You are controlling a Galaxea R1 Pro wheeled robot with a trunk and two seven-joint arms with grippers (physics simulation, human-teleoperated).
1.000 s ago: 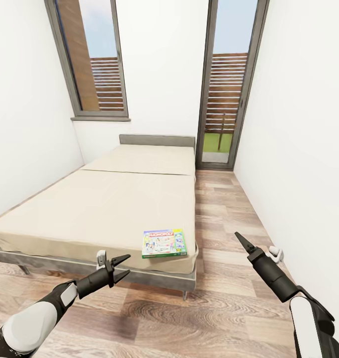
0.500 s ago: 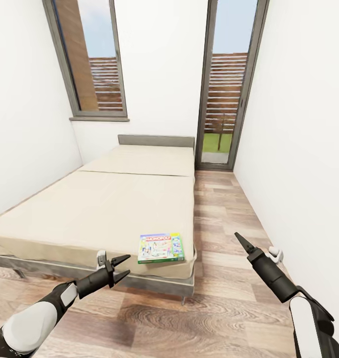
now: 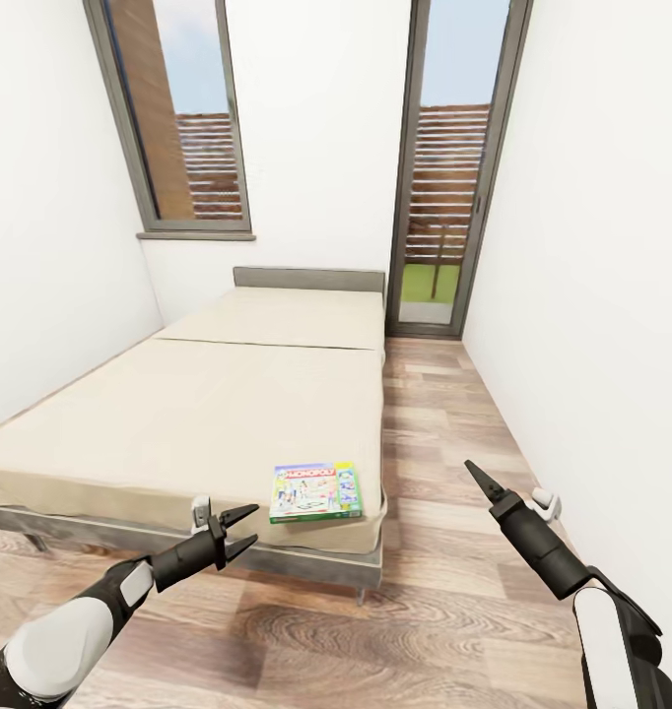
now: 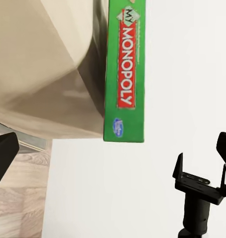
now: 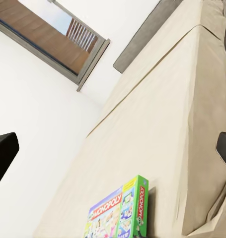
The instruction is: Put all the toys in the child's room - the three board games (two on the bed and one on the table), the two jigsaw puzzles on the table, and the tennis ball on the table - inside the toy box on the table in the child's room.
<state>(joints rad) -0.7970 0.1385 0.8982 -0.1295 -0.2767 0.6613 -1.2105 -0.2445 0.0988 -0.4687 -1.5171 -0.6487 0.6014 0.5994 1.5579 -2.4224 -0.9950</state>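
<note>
We face the bed (image 3: 208,414) in the child's room, and a My Monopoly box (image 3: 316,491) lies flat on the beige mattress at the foot-end corner nearest the glazed door (image 3: 444,197), its green side close to the mattress edge. Our left gripper (image 3: 245,528) hangs in front of the grey bed frame, just short of the box, its fingers spread wide and empty. Our right gripper (image 3: 471,469) is raised over the wood-plank floor (image 3: 444,591) beside the bed, clear of the box; from the head view we cannot tell how far it gapes.
</note>
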